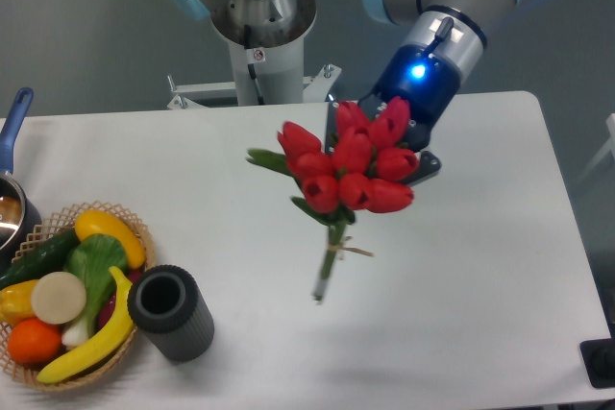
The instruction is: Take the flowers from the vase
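The flowers [351, 165], a bunch of red tulip buds with green leaves and thin tied stems, hang tilted in the air above the middle of the white table, stems pointing down and to the left. My gripper [392, 149] is right behind the buds and largely hidden by them. It is shut on the bunch, and one dark finger [424, 167] shows at the right of the buds. The vase [171, 312], a short dark grey ribbed cylinder, stands empty at the front left, well apart from the flowers.
A wicker basket [135, 232] with plastic fruit and vegetables touches the vase's left side. A pot with a blue handle [13, 122] is at the left edge. The arm's base [259, 55] stands behind the table.
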### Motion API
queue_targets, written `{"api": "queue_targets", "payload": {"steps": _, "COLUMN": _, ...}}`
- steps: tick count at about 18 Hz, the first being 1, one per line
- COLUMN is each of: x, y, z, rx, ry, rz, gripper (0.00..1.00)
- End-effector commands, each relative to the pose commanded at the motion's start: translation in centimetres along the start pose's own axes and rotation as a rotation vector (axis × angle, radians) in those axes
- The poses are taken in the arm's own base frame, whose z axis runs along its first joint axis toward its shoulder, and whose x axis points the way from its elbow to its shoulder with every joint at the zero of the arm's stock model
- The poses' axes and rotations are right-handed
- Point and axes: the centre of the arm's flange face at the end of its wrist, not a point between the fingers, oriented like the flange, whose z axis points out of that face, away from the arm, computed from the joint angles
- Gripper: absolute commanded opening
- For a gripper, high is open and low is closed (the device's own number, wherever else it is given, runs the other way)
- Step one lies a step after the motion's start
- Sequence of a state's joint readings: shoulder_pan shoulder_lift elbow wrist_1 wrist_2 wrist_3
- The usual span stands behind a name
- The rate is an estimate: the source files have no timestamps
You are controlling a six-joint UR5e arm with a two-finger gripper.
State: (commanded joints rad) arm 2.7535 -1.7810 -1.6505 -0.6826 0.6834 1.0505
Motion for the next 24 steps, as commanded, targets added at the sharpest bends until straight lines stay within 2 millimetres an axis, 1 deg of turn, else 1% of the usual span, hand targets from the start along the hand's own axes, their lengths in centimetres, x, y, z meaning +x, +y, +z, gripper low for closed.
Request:
{"api": "queue_targets", "payload": {"steps": 1, "x": -0.2, "y": 1.3, "z": 0.3, "rx": -0.094, "ry": -0.041, "rz": 0.001, "gripper": 0.21}}
{"api": "queue_targets", "payload": {"steps": 3, "x": -0.7, "y": 2.5, "z": 0.8, "rx": -0.180, "ry": -0.075, "rz": 0.010, "gripper": 0.20}}
{"api": "queue_targets", "payload": {"steps": 4, "x": -1.1, "y": 3.3, "z": 1.0, "rx": -0.233, "ry": -0.097, "rz": 0.013, "gripper": 0.15}}
{"api": "queue_targets", "payload": {"steps": 5, "x": -1.2, "y": 4.1, "z": 1.2, "rx": -0.270, "ry": -0.106, "rz": 0.010, "gripper": 0.13}}
{"api": "queue_targets", "payload": {"steps": 8, "x": -1.4, "y": 6.0, "z": 1.5, "rx": -0.377, "ry": -0.138, "rz": 0.015, "gripper": 0.15}}
{"api": "queue_targets", "payload": {"steps": 9, "x": -1.7, "y": 7.5, "z": 2.7, "rx": -0.424, "ry": -0.130, "rz": 0.015, "gripper": 0.16}}
{"api": "queue_targets", "payload": {"steps": 10, "x": -2.4, "y": 8.1, "z": 3.2, "rx": -0.461, "ry": -0.139, "rz": 0.029, "gripper": 0.17}}
{"api": "queue_targets", "payload": {"steps": 11, "x": -3.1, "y": 8.5, "z": 3.8, "rx": -0.487, "ry": -0.148, "rz": 0.034, "gripper": 0.18}}
{"api": "queue_targets", "payload": {"steps": 12, "x": -4.0, "y": 7.8, "z": 4.4, "rx": -0.508, "ry": -0.163, "rz": 0.052, "gripper": 0.20}}
{"api": "queue_targets", "payload": {"steps": 13, "x": -4.4, "y": 7.5, "z": 5.5, "rx": -0.538, "ry": -0.168, "rz": 0.066, "gripper": 0.21}}
{"api": "queue_targets", "payload": {"steps": 15, "x": -5.1, "y": 7.8, "z": 6.9, "rx": -0.635, "ry": -0.170, "rz": 0.076, "gripper": 0.21}}
{"api": "queue_targets", "payload": {"steps": 17, "x": -5.4, "y": 7.5, "z": 8.0, "rx": -0.700, "ry": -0.120, "rz": 0.068, "gripper": 0.21}}
{"api": "queue_targets", "payload": {"steps": 18, "x": -5.6, "y": 7.1, "z": 8.0, "rx": -0.713, "ry": -0.101, "rz": 0.058, "gripper": 0.21}}
{"api": "queue_targets", "payload": {"steps": 20, "x": -5.7, "y": 7.4, "z": 8.0, "rx": -0.748, "ry": -0.082, "rz": 0.045, "gripper": 0.21}}
{"api": "queue_targets", "payload": {"steps": 22, "x": -5.7, "y": 8.2, "z": 8.2, "rx": -0.789, "ry": -0.087, "rz": 0.045, "gripper": 0.21}}
{"api": "queue_targets", "payload": {"steps": 24, "x": -5.7, "y": 9.5, "z": 8.9, "rx": -0.816, "ry": -0.079, "rz": 0.038, "gripper": 0.21}}
